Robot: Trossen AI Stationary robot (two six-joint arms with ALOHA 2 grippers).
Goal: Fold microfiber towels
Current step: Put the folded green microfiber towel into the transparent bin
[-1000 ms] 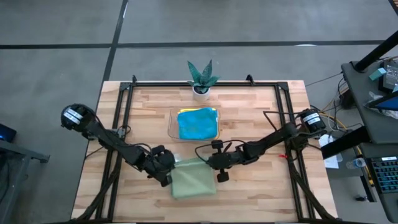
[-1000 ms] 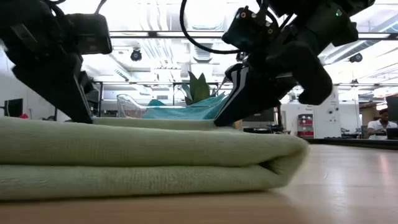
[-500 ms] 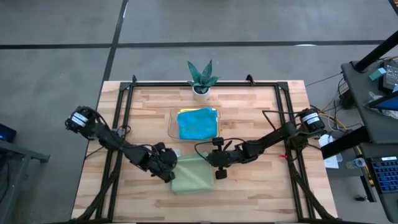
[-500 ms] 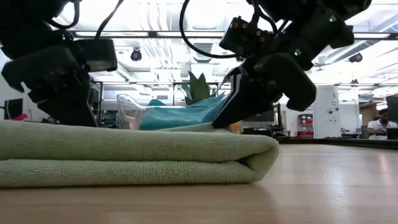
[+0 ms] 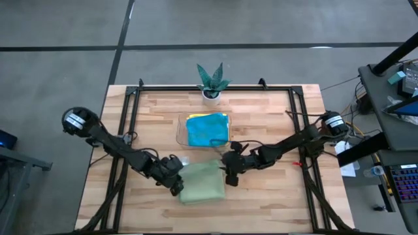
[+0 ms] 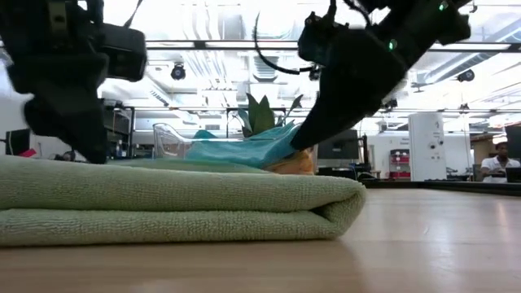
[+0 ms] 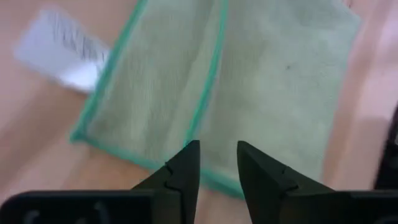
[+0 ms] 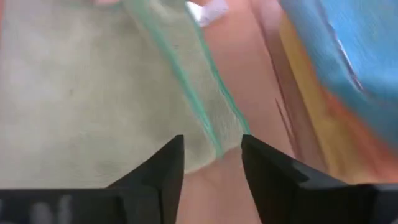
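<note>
A pale green microfiber towel (image 5: pixel 204 184) lies folded in layers near the table's front middle, its rounded fold (image 6: pixel 346 203) toward the right. My left gripper (image 5: pixel 175 185) stands open over the towel's left edge, green-trimmed hems (image 7: pixel 208 81) ahead of its fingers. My right gripper (image 5: pixel 228 176) stands open over the towel's far right corner (image 8: pixel 208 134). A teal-blue towel (image 5: pixel 208 129) lies on top of a stack in the clear tray (image 5: pixel 181 130), with yellow (image 5: pixel 225 117) and orange (image 6: pixel 297 163) showing beneath.
A small potted plant (image 5: pixel 210 81) stands at the far edge, behind the tray. A white tag (image 7: pixel 62 50) sticks out from the green towel's corner. Black frame rails (image 5: pixel 127 124) run along both sides of the wooden table. Bare wood lies right of the towel.
Both grippers have opened and let go of the green towel's upper layer, each rolling about its wrist and rising slightly. Before that, the towel slid a little toward the far edge; it now lies still and flatter.
</note>
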